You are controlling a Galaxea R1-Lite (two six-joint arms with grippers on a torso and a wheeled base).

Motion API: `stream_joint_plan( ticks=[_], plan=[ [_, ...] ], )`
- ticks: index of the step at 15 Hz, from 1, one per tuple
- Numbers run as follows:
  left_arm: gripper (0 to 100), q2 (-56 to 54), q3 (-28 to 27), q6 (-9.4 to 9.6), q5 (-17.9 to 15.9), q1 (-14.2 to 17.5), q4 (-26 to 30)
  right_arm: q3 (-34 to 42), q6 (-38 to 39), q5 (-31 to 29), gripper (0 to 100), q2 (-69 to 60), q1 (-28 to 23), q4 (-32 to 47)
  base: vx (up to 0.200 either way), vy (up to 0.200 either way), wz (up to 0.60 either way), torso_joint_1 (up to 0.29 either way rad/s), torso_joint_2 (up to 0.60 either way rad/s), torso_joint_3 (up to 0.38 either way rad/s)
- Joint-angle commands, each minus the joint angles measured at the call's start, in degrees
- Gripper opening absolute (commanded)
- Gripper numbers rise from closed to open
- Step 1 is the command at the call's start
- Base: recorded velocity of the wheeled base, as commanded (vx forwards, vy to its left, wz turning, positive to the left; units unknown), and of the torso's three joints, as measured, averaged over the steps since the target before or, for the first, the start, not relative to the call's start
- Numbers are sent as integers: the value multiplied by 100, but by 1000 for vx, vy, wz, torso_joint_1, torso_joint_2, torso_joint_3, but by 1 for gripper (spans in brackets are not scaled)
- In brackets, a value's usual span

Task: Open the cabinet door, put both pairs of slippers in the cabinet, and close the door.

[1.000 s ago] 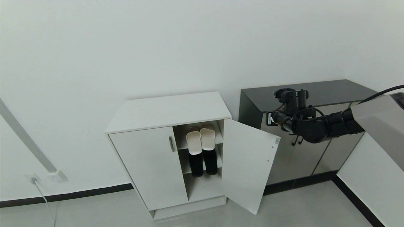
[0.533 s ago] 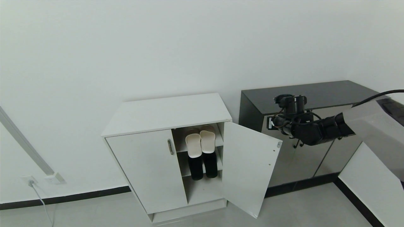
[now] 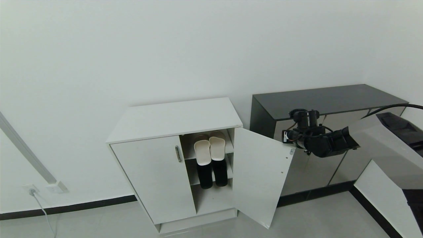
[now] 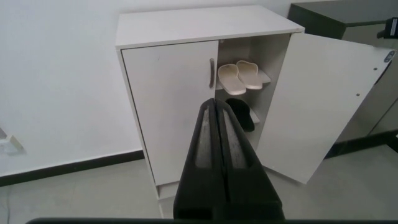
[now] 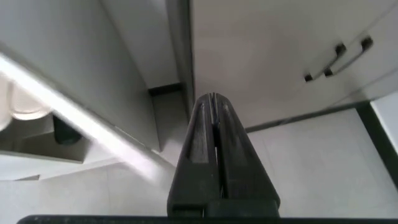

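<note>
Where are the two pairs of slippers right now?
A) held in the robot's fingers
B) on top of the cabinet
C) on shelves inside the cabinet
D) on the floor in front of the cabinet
C: the white slippers sit above the black slippers inside the cabinet, whose right door stands open.
</note>
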Motion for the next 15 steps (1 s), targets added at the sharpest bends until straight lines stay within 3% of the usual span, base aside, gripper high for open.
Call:
stream_joint_plan(
  ticks=[1, 15],
  plan=[
    [0, 7, 0, -1, 0, 0, -1, 4, 8, -1, 0, 28, 5, 10, 0, 0, 0, 0, 0, 0],
    [0, 7, 0, -10, 0, 0, -1, 724, 26, -1, 0, -499, 339, 186, 0, 0, 0, 0, 0, 0]
  ],
)
